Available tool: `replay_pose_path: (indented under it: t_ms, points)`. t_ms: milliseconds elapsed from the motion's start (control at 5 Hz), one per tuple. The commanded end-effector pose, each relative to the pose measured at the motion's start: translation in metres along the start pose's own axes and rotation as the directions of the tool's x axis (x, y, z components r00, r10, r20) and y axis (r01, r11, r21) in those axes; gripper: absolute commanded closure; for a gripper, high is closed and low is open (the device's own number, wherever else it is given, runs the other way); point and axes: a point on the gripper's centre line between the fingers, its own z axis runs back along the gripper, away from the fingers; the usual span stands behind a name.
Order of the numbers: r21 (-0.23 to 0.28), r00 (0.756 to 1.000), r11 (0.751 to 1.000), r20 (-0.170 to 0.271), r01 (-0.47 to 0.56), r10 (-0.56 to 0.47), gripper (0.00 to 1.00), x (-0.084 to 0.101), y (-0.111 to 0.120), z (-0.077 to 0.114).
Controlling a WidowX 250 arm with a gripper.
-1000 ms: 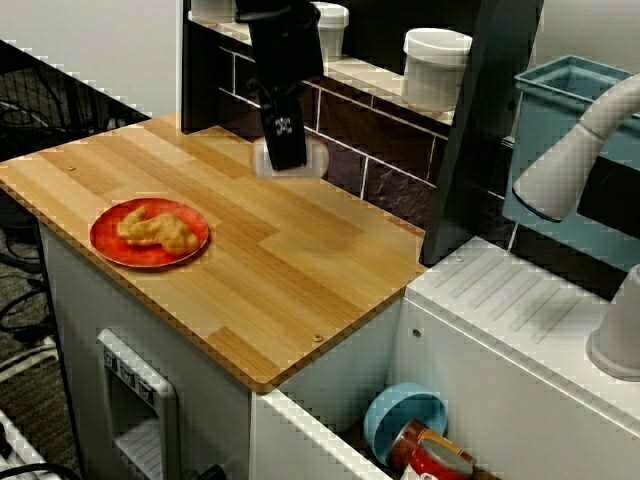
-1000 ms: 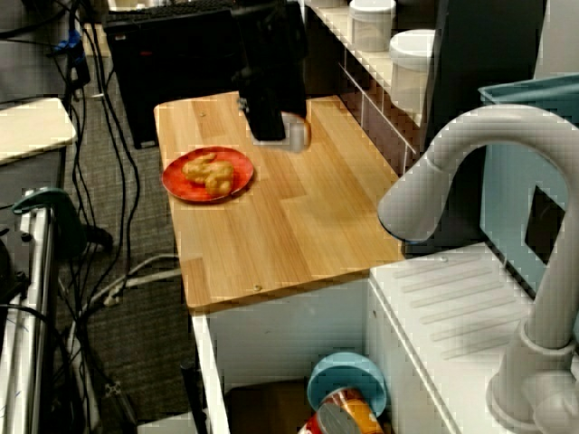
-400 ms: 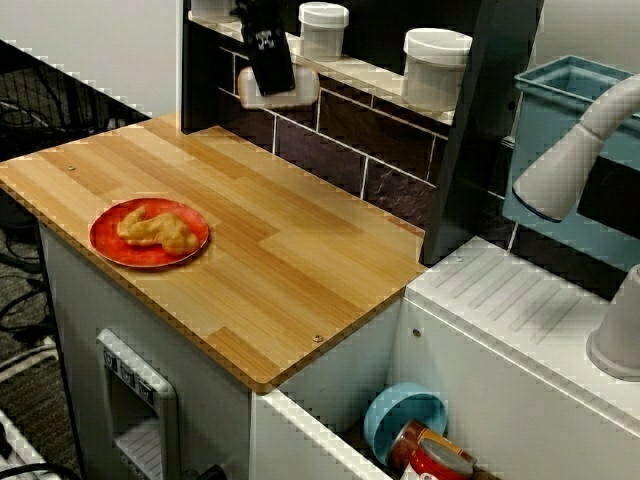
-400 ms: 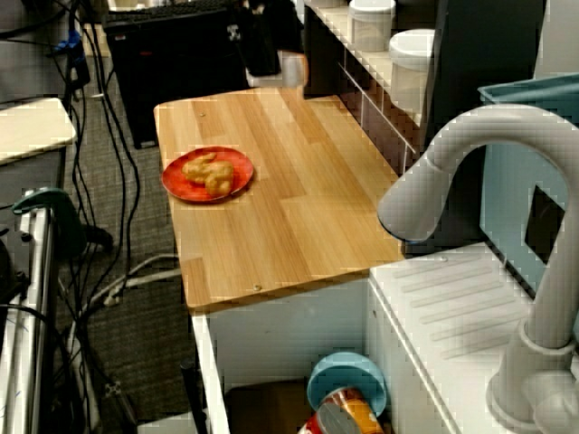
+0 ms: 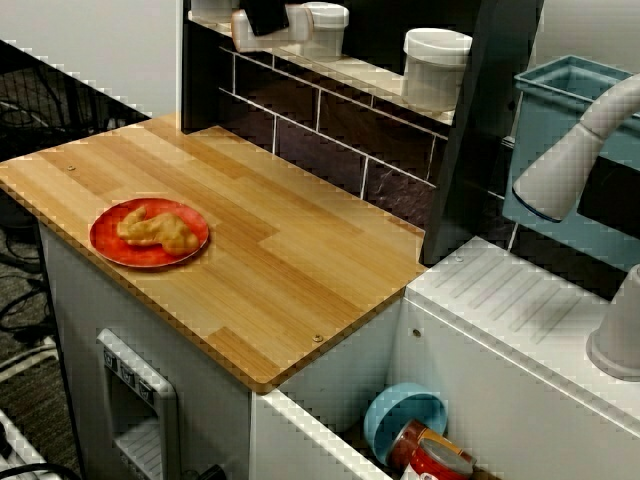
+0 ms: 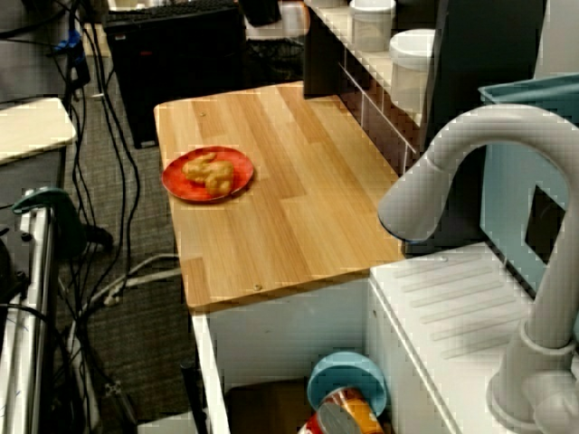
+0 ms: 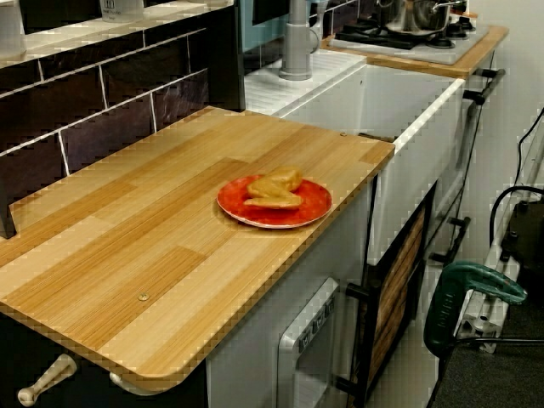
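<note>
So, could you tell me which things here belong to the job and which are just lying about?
In use: the gripper, the white object it holds by the shelf.
Lying about: red plate with food, white jars, faucet, blue bowl, can.

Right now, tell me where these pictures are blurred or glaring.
View facing the shelf: gripper smeared, cropped at the top edge; soft sheen on the counter. View over the faucet: faucet close, slightly soft. View along the counter: plate sharp.

Gripper [image 5: 266, 22] sits high at the surface's back edge, mostly cropped by the frame top, jaws partly open around the white object.
</note>
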Motion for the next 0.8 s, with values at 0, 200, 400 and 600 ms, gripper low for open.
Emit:
replay_pose_path:
  t_ms: [0, 200, 400, 600]
  points:
    - [0.054, 0.973, 0.976, -0.103, 0.211, -0.205, 1.0, 0.0, 0.003, 0.012]
    - [0.035, 0.921, 0.938, -0.203, 0.346, -0.332, 1.0, 0.0, -0.003, 0.01]
    - [0.033, 0.886, 0.916, -0.27, 0.4, -0.377, 1.0, -0.006, -0.005, 0.01]
    - [0.114, 0.895, 0.916, -0.289, 0.384, -0.339, 1.0, -0.018, -0.005, 0.005]
